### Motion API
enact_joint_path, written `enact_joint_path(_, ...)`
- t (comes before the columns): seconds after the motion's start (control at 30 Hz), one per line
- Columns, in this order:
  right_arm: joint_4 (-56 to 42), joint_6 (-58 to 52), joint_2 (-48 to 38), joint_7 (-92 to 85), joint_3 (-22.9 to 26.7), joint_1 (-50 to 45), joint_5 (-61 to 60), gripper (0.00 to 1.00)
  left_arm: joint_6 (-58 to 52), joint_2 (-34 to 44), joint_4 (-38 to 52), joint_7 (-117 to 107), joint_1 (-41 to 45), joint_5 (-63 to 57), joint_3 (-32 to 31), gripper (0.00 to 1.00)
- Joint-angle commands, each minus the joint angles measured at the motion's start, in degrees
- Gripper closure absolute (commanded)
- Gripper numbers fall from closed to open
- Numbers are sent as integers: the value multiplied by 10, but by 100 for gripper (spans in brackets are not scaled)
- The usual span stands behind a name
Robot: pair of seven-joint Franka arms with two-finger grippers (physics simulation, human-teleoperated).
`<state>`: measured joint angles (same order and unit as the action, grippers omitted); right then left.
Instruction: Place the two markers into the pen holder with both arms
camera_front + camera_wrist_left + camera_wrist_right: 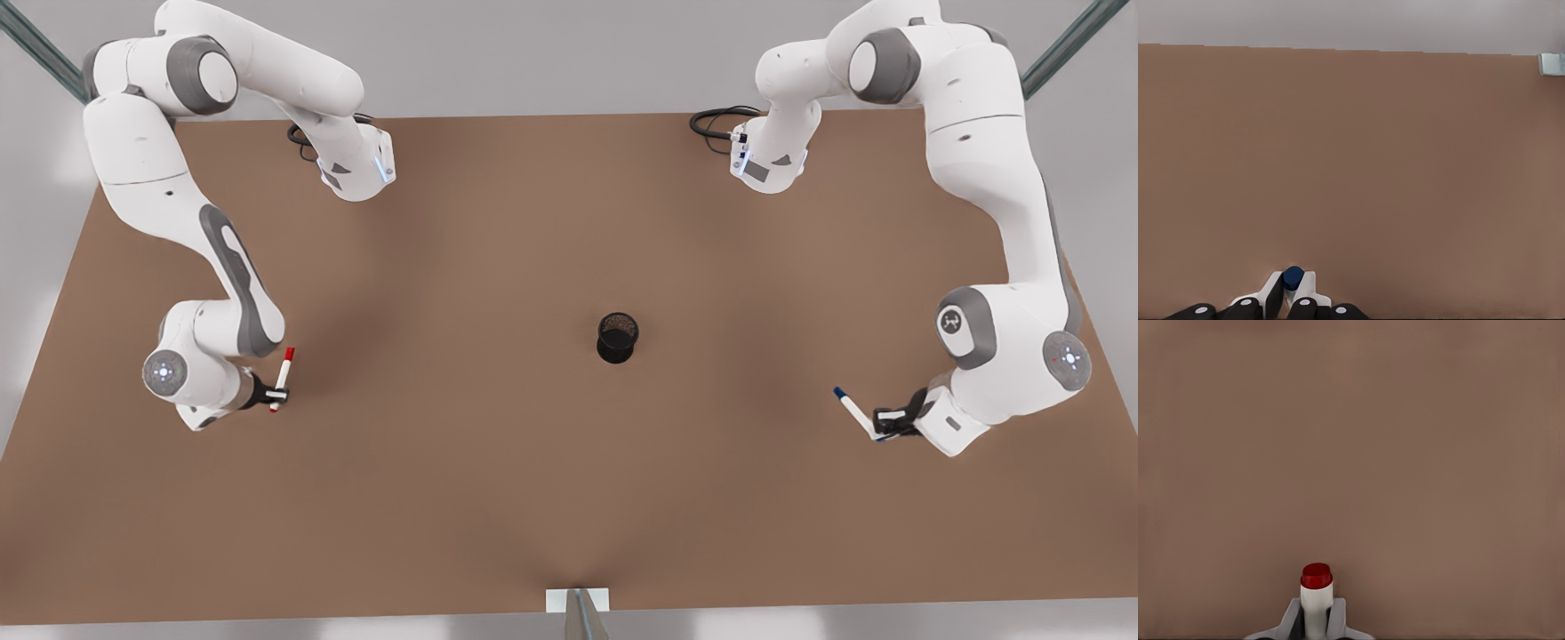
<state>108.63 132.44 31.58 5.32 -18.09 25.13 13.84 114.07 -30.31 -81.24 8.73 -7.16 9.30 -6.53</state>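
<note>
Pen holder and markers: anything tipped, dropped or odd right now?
Nothing stands out. The pen holder stands upright mid-table. The left pincer grips the blue marker; the right pincer grips the red marker.

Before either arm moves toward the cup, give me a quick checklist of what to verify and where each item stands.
1. Left gripper shut on the blue marker: ok.
2. Right gripper shut on the red marker: ok.
3. Pen holder upright on the table, mouth open: ok.
4. Path from each gripper to the holder free of objects: ok.
5. Both markers upright for insertion: not ok, they look tilted.
6. Holder empty inside: cannot tell.
</note>
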Motion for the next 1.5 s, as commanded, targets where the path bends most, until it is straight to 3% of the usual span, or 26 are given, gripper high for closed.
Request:
enact_joint_path(0.0, -9, -13, -21, 7, -11, -1, 6, 77, -69, 10, 0, -165, 2, 20, -32, 79)
enact_joint_path(0.13, -67, -13, -32, 13, -66, -7, 5, 77, -62, 10, 44, -287, 55, 26, -83, 79)
enact_joint_path(0.3, -137, -6, -19, 14, -147, -5, 5, 78, 60, 6, 44, -336, 131, 30, -88, 79)
enact_joint_path(0.37, -152, -4, -15, 18, -150, -31, 4, 78, 62, 32, 15, -343, 147, 31, -93, 79)
enact_joint_path(0.47, -173, 2, -14, 54, -150, -84, 5, 78, 154, 126, -144, -342, 176, 31, -95, 79)
enact_joint_path(0.57, -190, 23, -9, 76, -150, -119, 4, 78, 194, 166, -234, -329, 186, 31, -95, 79)
enact_joint_path(0.9, -190, 77, 1, 191, -144, -226, 6, 78, 214, 170, -255, -378, 237, 56, -94, 79)
enact_joint_path(1.2, -209, 76, 27, 298, -140, -299, 85, 78, 214, 160, -301, -369, 257, 49, -93, 79)
enact_joint_path(1.23, -216, 76, 32, 309, -140, -306, 85, 78, 214, 153, -300, -368, 260, 49, -93, 57)
enact_joint_path(1.27, -222, 76, 36, 315, -140, -313, 85, 78, 214, 149, -299, -374, 263, 26, -93, 0)
enact_joint_path(1.4, -227, 76, 39, 330, -139, -323, 85, 78, 172, 167, -293, -370, 258, 23, -89, 0)
enact_joint_path(1.47, -228, 74, 38, 330, -140, -322, 85, 78, 32, 176, -237, -283, 189, 23, -80, 0)
